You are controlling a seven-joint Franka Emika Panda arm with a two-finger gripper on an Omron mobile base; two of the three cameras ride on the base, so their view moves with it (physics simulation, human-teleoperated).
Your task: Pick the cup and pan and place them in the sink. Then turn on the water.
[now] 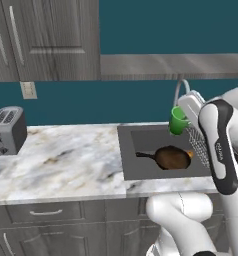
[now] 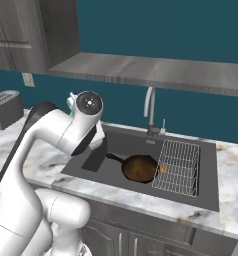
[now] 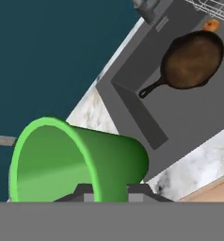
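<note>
My gripper [image 3: 113, 192] is shut on the wall of the green cup [image 3: 71, 160], which lies tilted in the hand view with its open mouth towards the camera. In the left base view the cup [image 1: 178, 121] looks in line with the faucet, but it hangs high up near the left end of the sink [image 1: 123, 150]. The dark pan [image 1: 172, 158] lies on the sink floor with its handle pointing left. It is also plain in the right base view, pan [image 2: 139, 168], and in the hand view, pan [image 3: 191, 60]. No water is in view at the faucet [image 2: 150, 112].
A wire rack [image 2: 178, 165] lies in the right half of the sink [image 2: 91, 161], with a small orange thing [image 2: 163, 169] between it and the pan. A grey toaster [image 1: 7, 130] stands at the far left of the marble counter [image 1: 66, 160]. Cabinets hang above.
</note>
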